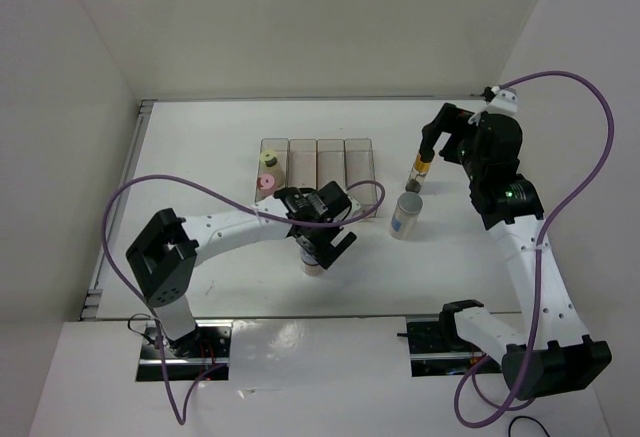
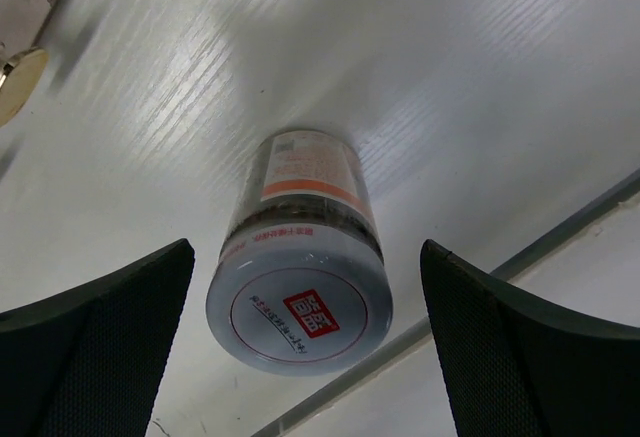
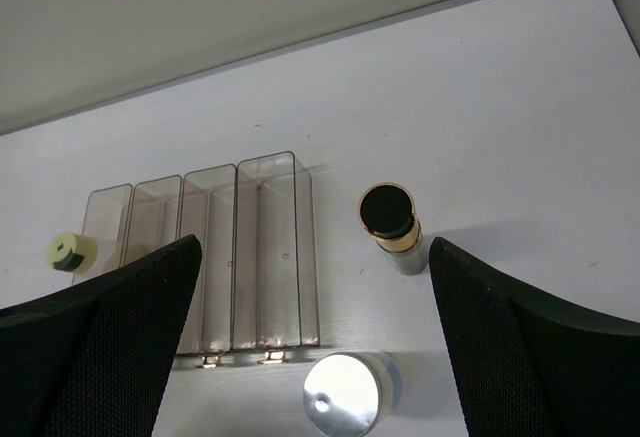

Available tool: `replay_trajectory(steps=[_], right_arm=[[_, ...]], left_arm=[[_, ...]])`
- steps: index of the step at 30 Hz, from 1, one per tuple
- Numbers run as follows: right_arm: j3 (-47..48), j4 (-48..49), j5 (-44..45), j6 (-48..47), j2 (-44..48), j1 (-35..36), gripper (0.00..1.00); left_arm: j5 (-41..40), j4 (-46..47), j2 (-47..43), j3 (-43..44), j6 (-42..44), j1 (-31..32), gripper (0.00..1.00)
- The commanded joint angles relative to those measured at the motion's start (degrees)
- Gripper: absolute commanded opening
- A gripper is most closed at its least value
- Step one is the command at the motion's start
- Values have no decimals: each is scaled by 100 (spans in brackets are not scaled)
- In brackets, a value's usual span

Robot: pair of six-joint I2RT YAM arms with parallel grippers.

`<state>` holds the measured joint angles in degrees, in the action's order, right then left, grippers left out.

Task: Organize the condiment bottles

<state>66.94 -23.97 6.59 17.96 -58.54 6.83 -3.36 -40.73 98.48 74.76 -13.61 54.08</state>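
Observation:
A jar with a white-red labelled lid stands on the table below my left gripper. That gripper is open, one finger on each side of the jar and clear of it; from above the jar peeks out under the left gripper. My right gripper hangs open above the slim black-capped amber bottle and the grey-white capped cylinder, holding nothing. In the top view the right gripper is just behind the amber bottle. The yellow-lidded jar and pink-lidded jar stand at the rack's left end.
The clear four-compartment rack lies mid-table; its three right compartments hold nothing. The cylinder stands just right of the rack's near corner. White walls close in the table at the back and sides. Purple cables loop over both arms.

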Motion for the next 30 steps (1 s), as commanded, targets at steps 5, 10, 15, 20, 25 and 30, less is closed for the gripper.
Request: replay_trajectory(steps=[5, 10, 15, 20, 25, 30], right_arm=[[-67, 59, 44, 6, 168, -94, 99], [-67, 59, -9, 6, 168, -94, 99], [-119, 59, -9, 6, 168, -94, 99], [-181, 111, -9, 6, 168, -94, 99], [-234, 164, -9, 6, 168, -94, 99], [-234, 217, -70, 59, 115, -94, 99]], left_arm=[[-332, -198, 189, -23, -257, 6, 95], [-385, -198, 189, -76, -309, 6, 86], [-447, -304, 189, 29, -362, 6, 66], [-447, -365, 189, 91, -362, 6, 57], [-395, -663, 129, 670, -309, 6, 55], [-394, -1102, 58, 1775, -309, 6, 53]])
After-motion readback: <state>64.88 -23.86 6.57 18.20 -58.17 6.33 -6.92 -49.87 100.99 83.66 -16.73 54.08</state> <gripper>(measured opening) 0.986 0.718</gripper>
